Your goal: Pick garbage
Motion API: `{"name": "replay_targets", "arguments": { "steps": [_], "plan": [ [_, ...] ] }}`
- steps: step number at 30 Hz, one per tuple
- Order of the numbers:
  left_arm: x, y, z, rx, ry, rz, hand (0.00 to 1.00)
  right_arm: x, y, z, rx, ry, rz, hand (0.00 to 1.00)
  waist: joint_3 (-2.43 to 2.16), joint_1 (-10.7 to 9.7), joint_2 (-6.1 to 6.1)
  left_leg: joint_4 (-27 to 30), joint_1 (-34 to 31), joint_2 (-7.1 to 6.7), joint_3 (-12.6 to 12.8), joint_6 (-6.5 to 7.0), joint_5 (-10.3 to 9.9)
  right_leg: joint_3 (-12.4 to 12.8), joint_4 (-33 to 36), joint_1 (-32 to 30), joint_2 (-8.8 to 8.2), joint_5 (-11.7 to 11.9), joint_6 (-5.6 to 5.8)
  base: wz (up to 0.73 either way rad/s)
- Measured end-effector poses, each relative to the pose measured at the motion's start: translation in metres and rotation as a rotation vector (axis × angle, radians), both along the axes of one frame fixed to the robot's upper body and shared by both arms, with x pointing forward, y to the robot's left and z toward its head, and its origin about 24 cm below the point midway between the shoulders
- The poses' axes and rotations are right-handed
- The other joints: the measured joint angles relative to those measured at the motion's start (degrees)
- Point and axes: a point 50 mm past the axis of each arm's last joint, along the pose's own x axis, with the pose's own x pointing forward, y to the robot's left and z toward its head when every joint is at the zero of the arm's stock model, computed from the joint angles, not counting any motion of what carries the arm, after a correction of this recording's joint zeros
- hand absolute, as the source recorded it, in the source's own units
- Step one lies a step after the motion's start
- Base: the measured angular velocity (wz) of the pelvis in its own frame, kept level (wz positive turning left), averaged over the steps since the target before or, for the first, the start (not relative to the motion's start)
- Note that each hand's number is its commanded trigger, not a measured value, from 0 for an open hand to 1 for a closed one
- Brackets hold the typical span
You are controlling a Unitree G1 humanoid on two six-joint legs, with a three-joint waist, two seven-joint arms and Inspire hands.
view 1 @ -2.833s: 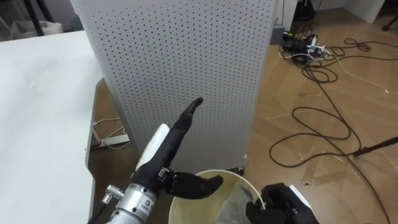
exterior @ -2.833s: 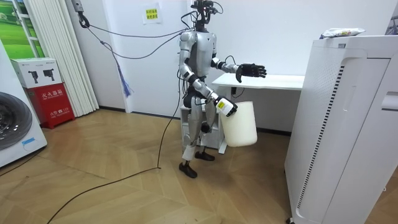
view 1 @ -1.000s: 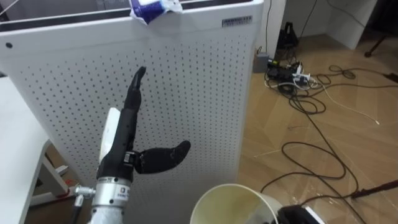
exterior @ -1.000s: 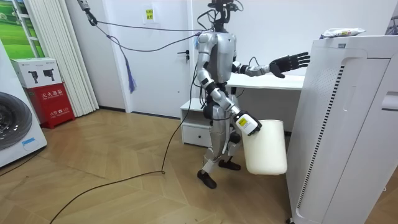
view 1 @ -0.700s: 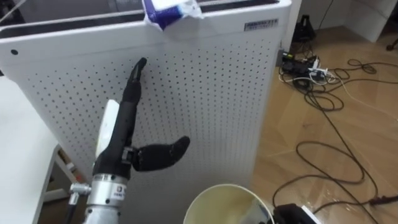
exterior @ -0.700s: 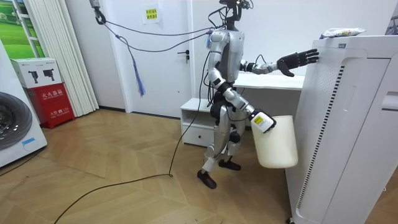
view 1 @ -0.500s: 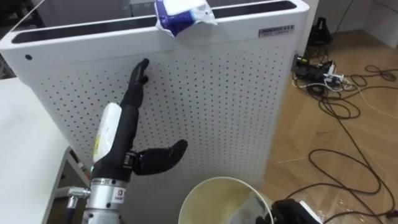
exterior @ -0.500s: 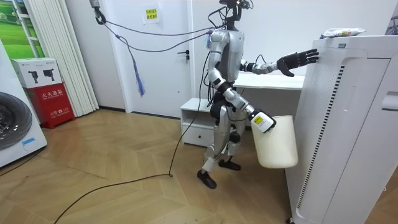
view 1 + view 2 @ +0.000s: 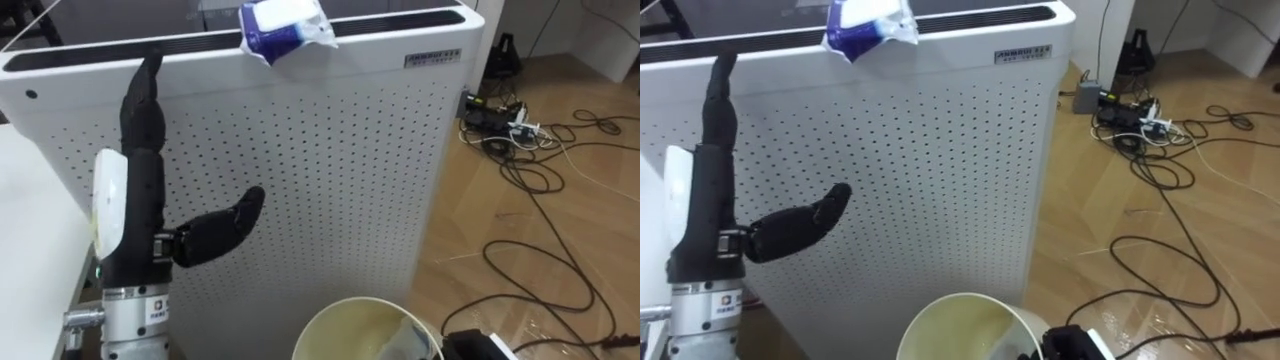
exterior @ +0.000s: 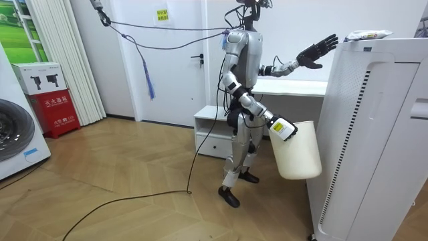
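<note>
Left hand, fingers straight and apart, should lift over the cabinet edge to the wrapper; right hand grips the bucket.

Left robot hand splayed and raised beside tall white unit, cream bin below.

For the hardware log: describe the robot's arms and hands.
The left hand is black, with a white plate on its back and a silver cylindrical wrist bearing a small printed label. The right hand is dark with a white tag on its back. The arms are silver-grey and black.
</note>
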Motion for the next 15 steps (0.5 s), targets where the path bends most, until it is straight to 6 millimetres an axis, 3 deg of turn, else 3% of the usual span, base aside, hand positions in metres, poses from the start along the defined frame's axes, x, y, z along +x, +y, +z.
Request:
{"name": "replay_targets", "arguments": {
  "steps": [7, 15],
  "plan": [
    [-0.001, 0.001, 0.001, 0.005, -0.019, 0.017, 0.00, 0.000, 0.001, 0.000, 0.002, 0.002, 0.006, 1.00, -0.03, 0.09, 0.04, 0.02, -0.01, -0.02, -0.01, 0.08, 0.05, -0.02, -0.03, 0.12, 0.05, -0.01, 0.02, 0.00],
    [-0.008, -0.006, 0.015, 0.136, -0.108, 0.002, 0.00, -0.001, 0.002, -0.001, 0.011, 0.010, 0.023, 1.00, -0.06, -0.07, 0.06, -0.04, 0.07, -0.04, 0.00, 0.08, 0.05, 0.25, -0.02, 0.13, 0.07, -0.02, 0.04, 0.00]
  ]
}}
